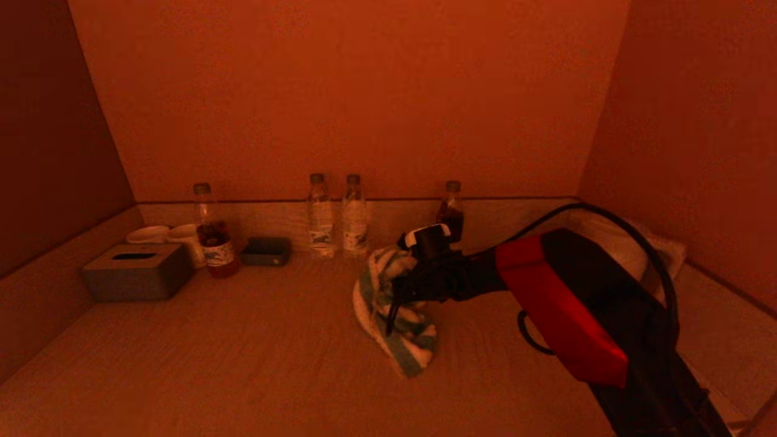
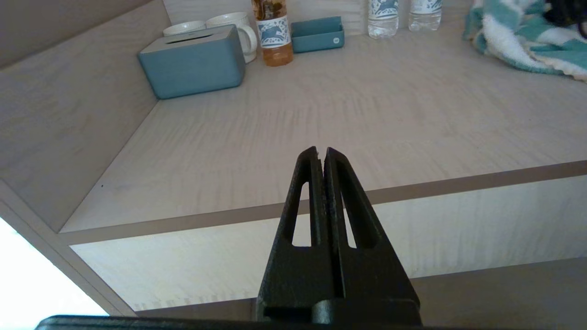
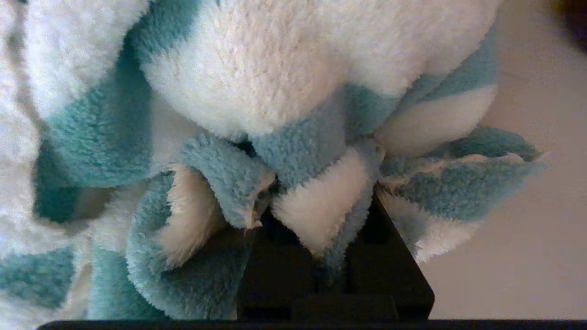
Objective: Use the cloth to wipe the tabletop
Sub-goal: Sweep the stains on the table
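A pale wood-grain tabletop (image 1: 243,340) filled an alcove with plain walls on three sides and a low ledge along the back. Along that back edge, from about ten o'clock to one o'clock in the head view, stood a grey-blue tissue box (image 1: 136,272), two white mugs (image 1: 173,237), a bottle of amber drink (image 1: 213,233), a small blue tray (image 1: 266,250), two clear water bottles (image 1: 337,215) and a dark bottle (image 1: 451,209). The right gripper (image 1: 394,297) reached in from four o'clock to the middle of the surface, its fingers pinched onto a fluffy teal-and-white striped cloth (image 1: 394,309) that bunched around them and trailed onto the tabletop. The left gripper (image 2: 320,153) hung off the front edge of the table, its fingers pressed together, holding nothing
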Available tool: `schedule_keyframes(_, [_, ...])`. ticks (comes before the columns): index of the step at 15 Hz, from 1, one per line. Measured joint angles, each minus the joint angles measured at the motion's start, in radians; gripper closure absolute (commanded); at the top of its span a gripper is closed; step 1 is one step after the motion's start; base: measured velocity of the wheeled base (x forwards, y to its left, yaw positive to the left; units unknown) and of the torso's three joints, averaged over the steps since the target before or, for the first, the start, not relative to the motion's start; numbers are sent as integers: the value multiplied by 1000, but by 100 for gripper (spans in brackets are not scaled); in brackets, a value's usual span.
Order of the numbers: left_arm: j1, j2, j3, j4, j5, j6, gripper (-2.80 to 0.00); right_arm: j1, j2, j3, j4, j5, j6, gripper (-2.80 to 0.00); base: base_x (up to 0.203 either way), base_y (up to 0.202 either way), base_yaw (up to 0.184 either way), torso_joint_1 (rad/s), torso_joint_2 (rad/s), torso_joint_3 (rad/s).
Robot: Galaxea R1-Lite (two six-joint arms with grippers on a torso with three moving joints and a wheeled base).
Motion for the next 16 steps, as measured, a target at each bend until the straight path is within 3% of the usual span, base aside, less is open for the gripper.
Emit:
schedule_keyframes(6, [-1,0,0,0,-1,0,0,56,55,-67,-14,-3,-44,0,0,0,0,0,0,0])
schedule_keyframes(16, [0,0,0,0,-1,0,0,212,-1,-25,4,0,-37,0,0,0,0,0,0,0])
